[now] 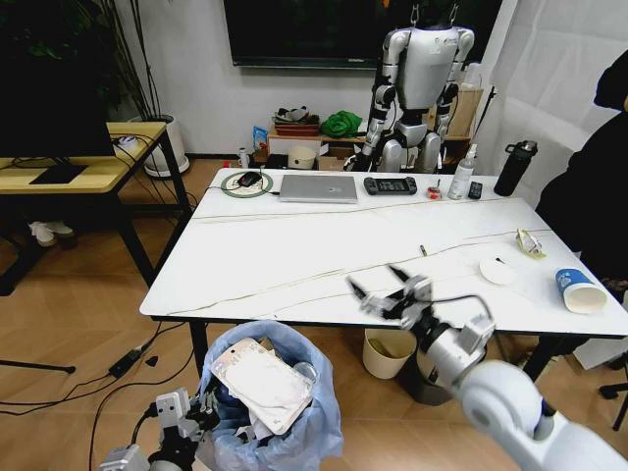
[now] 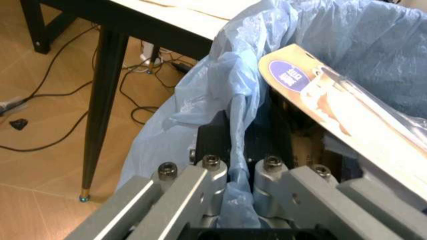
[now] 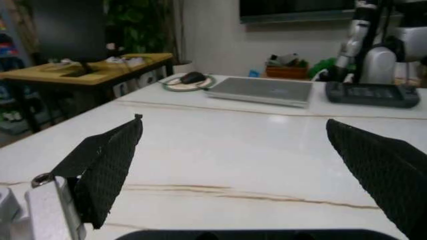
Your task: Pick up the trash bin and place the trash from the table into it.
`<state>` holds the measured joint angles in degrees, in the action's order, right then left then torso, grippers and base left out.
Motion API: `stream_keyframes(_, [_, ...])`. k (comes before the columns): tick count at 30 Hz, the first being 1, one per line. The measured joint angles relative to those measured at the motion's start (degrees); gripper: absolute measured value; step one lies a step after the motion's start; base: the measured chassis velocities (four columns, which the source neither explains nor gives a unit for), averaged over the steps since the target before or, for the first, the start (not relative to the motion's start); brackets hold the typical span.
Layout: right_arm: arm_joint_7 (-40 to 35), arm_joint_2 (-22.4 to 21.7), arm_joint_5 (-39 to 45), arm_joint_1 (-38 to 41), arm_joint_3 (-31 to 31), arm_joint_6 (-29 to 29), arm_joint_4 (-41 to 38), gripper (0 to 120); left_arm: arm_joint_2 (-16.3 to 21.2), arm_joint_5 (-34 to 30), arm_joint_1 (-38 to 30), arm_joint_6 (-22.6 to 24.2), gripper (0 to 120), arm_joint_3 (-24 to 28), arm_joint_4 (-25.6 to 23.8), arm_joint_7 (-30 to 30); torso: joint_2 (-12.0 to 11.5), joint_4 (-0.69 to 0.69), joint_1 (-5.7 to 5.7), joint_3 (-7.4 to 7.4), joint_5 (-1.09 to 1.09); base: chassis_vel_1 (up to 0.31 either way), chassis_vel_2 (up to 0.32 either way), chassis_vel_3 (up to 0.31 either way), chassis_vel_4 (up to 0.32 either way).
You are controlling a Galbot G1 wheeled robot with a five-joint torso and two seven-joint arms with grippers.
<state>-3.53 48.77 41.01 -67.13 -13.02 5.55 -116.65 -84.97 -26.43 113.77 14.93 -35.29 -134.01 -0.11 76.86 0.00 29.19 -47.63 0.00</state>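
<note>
Two arms: our left end effector (image 1: 201, 410) grips blue-bagged round bin (image 1: 294, 432); right end effector (image 1: 385, 290), released, w/ white lid (image 1: 497, 271) toward table's right edge.

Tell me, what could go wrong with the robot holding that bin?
The left gripper pinches the trash bin by its thin blue bag and rim, so the bag might tear or slip. A big flat wrapper sticks up out of the bin and could tip out. The right gripper, jaws open, must reach far for the paper cup near the table edge.

A purple label with white lettering on the wrapper in the bin
</note>
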Motion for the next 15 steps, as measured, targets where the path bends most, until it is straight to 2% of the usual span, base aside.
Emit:
stream_keyframes(2, [-0.4,0.0,0.4,1.4,0.0,0.6,1.4,100,-0.1,0.1,0.0,0.0,0,0.0,0.0,0.0,0.0,0.00,0.00,0.00,-0.01,0.000,0.000,0.000,0.000])
stream_keyframes(6, [-3.0,1.4,0.8,9.5,1.0,6.1,9.6,100,-0.5,0.3,0.3,-0.1,0,-0.1,-0.6,0.1,0.0,0.00,0.00,0.00,-0.01,0.000,0.000,0.000,0.000])
stream_keyframes(8, [-2.2,2.6,0.5,13.6,1.4,7.3,15.3,100,-0.7,0.4,0.6,-0.2,0,-0.3,-1.0,0.1,0.0,0.02,0.00,0.00,0.01,0.000,0.000,0.000,0.000])
stream_keyframes(9, [-2.2,2.6,0.5,13.6,1.4,7.3,15.3,100,-0.7,0.4,0.6,-0.2,0,-0.3,-1.0,0.1,0.0,0.02,0.00,0.00,0.01,0.000,0.000,0.000,0.000])
stream_keyframes(14, [1.3,5.4,-1.0,22.1,2.5,9.3,30.6,100,-1.2,0.4,1.0,-0.3,0,-0.7,-1.3,0.1,0.0,0.01,0.00,-0.01,0.01,0.000,0.000,0.000,0.000])
stream_keyframes(15, [1.3,5.4,-1.0,22.1,2.5,9.3,30.6,100,-1.2,0.4,1.0,-0.3,0,-0.7,-1.3,0.1,0.0,0.01,0.00,-0.01,0.01,0.000,0.000,0.000,0.000])
